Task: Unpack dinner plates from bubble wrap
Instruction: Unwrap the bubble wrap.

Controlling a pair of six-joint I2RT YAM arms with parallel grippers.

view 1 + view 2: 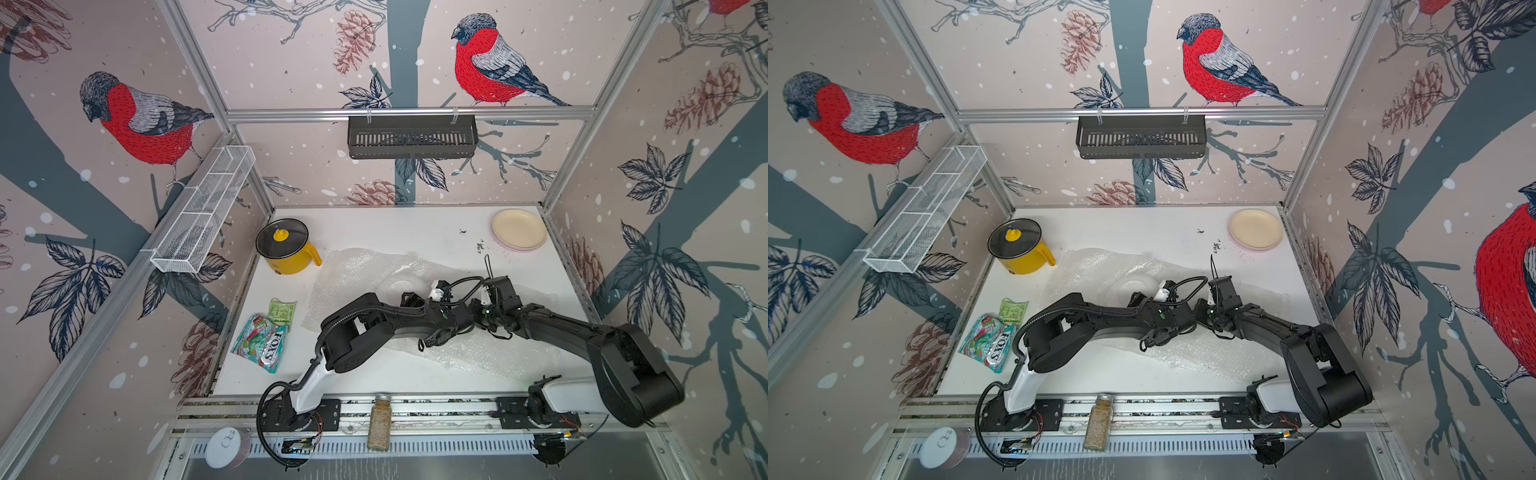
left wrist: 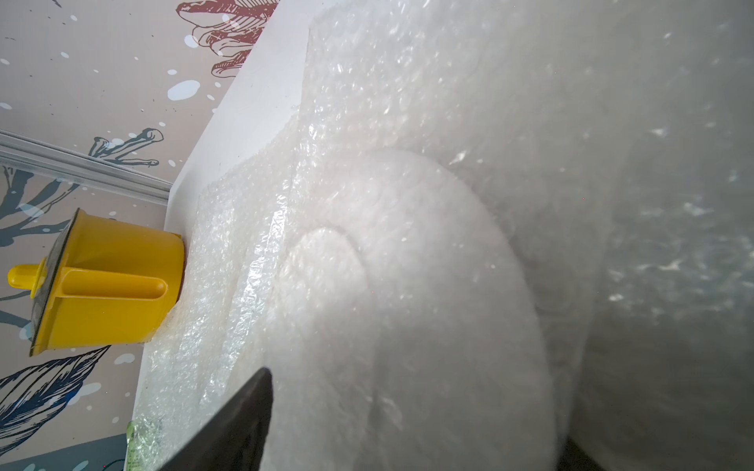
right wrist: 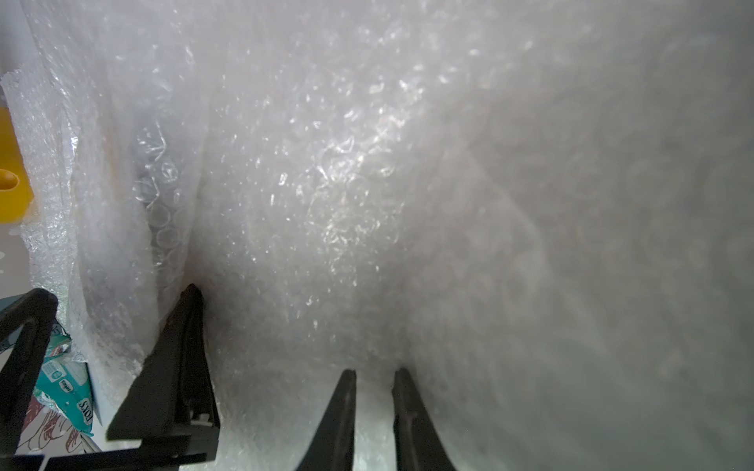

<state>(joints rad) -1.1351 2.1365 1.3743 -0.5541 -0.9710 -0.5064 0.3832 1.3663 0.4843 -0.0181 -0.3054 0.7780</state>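
Note:
Clear bubble wrap (image 1: 361,270) lies spread over the middle of the white table (image 1: 374,374). A round plate (image 1: 400,286) shows faintly through it, still covered. In the left wrist view this wrapped plate (image 2: 408,293) fills the space between the wide-apart fingers of my left gripper (image 2: 416,407), which is open. My right gripper (image 3: 376,373) is shut on a fold of the bubble wrap (image 3: 347,183) beside it. Both arms meet over the wrap. A cream plate (image 1: 518,227) rests bare on a pink one (image 1: 524,248) at the back right corner.
A yellow pot (image 1: 289,253) with a black glass lid stands at the back left, touching the wrap's edge. Snack bags (image 1: 266,332) lie by the left wall. A spice jar (image 1: 379,422) and a tin (image 1: 224,446) sit on the front rail.

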